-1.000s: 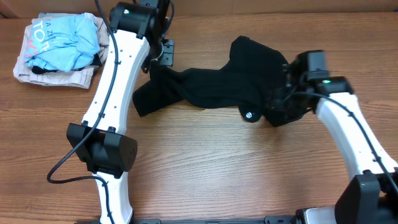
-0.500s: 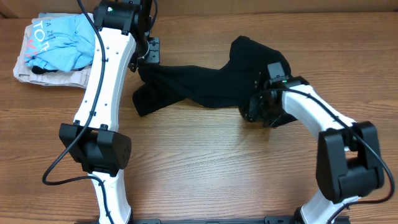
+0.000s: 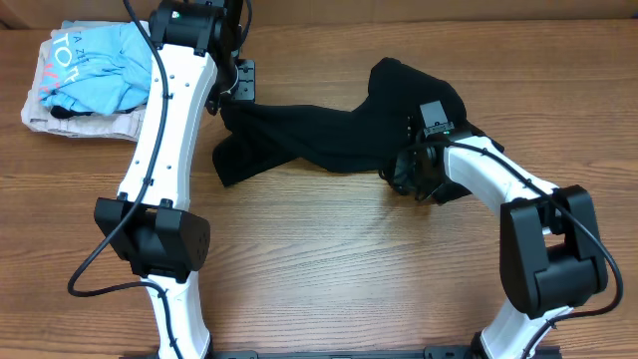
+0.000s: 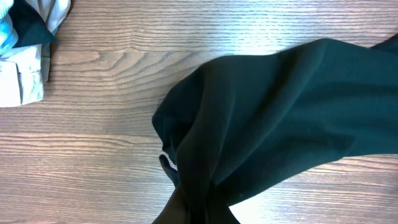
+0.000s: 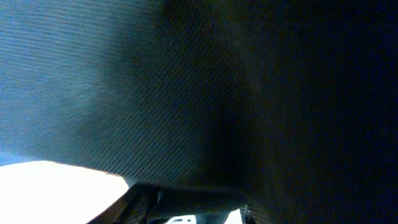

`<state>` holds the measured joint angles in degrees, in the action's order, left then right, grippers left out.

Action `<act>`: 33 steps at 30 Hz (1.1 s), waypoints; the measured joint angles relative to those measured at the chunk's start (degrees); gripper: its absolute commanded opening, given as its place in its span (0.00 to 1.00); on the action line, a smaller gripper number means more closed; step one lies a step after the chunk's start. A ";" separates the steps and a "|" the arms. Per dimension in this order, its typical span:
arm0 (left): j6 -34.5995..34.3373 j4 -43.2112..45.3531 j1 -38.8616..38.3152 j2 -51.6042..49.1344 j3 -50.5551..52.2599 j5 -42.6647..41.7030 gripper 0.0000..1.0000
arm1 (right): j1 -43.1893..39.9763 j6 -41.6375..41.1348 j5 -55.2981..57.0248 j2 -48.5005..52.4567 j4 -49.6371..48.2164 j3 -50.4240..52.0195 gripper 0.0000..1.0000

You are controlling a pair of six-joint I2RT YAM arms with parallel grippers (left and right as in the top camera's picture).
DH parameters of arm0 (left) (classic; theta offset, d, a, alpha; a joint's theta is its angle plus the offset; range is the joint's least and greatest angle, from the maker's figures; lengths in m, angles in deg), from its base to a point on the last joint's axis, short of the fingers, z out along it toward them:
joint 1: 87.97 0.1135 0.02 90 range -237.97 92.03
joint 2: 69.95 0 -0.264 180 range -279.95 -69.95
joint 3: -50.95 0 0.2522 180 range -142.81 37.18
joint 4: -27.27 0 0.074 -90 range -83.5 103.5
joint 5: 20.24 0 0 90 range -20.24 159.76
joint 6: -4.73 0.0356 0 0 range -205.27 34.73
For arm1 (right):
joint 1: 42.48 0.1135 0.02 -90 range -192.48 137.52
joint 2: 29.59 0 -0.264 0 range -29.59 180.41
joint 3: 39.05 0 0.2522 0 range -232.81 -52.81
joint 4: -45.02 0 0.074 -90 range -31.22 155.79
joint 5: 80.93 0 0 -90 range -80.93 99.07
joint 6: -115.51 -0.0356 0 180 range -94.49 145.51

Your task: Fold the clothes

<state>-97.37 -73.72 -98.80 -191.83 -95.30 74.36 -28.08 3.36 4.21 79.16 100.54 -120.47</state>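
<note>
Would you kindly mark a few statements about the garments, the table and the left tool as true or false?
1. The black garment rests on the wooden table. True.
2. The black garment is folded into a neat square. False: it lies crumpled and strung out across the table.
3. The light-blue shirt lies on top of the beige garment. True.
4. The left tool is open, clear of all fabric. False: it is shut on the black garment.
5. The light-blue shirt touches the black garment. False: bare table separates them.

Right fingers buried in black garment (image 3: 329, 140), left fingers (image 4: 168, 170) mostly wrapped, beige garment (image 4: 17, 84) cut by edge
</note>
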 measured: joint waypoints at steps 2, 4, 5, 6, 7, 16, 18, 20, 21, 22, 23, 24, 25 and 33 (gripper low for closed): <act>0.02 -0.02 0.00 0.00 0.00 0.04 0.04 | 0.00 0.20 0.72 0.66 0.17 0.02 0.09; 0.02 -0.09 0.00 0.00 0.00 0.22 0.04 | -0.07 -0.33 0.68 0.81 0.37 0.04 0.04; 0.02 -0.13 0.00 0.00 0.00 0.37 0.04 | -0.11 -0.46 0.68 0.83 0.46 0.04 0.04; 0.02 -0.22 0.02 0.00 0.00 0.44 0.04 | -0.11 -0.72 0.66 0.81 0.85 0.00 0.04; 0.02 -0.35 0.07 0.00 0.00 0.57 0.04 | -0.13 -0.81 0.59 0.81 1.27 -0.17 0.04; 0.31 -9.16 3.34 -0.42 -14.10 0.81 0.04 | -6.84 0.44 -0.22 -4.81 22.73 -14.73 0.04; 0.52 -9.33 4.90 -0.22 -19.50 0.83 0.04 | -9.66 1.92 -0.24 -8.74 27.47 -22.75 0.04; 0.66 -9.29 6.10 0.59 -23.43 0.83 0.04 | -12.55 3.39 -0.24 -12.70 31.67 -31.21 0.04; 0.66 -9.33 6.64 1.18 -25.07 0.83 0.04 | -13.94 4.17 -0.24 -14.51 33.59 -35.23 0.04; 0.68 -9.33 7.10 1.81 -26.67 0.81 0.04 | -15.41 4.76 -0.28 -16.11 35.98 -39.28 0.04; 0.68 -9.22 7.50 2.62 -28.24 0.83 0.04 | -16.72 5.40 -0.31 -17.40 38.40 -43.06 0.04; 0.68 -9.18 7.74 3.34 -29.44 0.94 0.04 | -17.94 5.95 -0.31 -18.36 40.65 -46.69 0.04; 0.68 -9.01 8.00 4.33 -30.60 1.07 0.04 | -18.93 6.40 -0.37 -19.04 42.49 -49.86 0.04; 0.70 -7.15 8.07 15.47 -34.93 2.97 0.04 | -22.25 8.46 -1.31 -19.23 54.75 -69.66 0.04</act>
<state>-96.67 -80.86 -90.74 -176.36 -130.23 77.33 -50.33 11.81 2.90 59.93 155.29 -190.12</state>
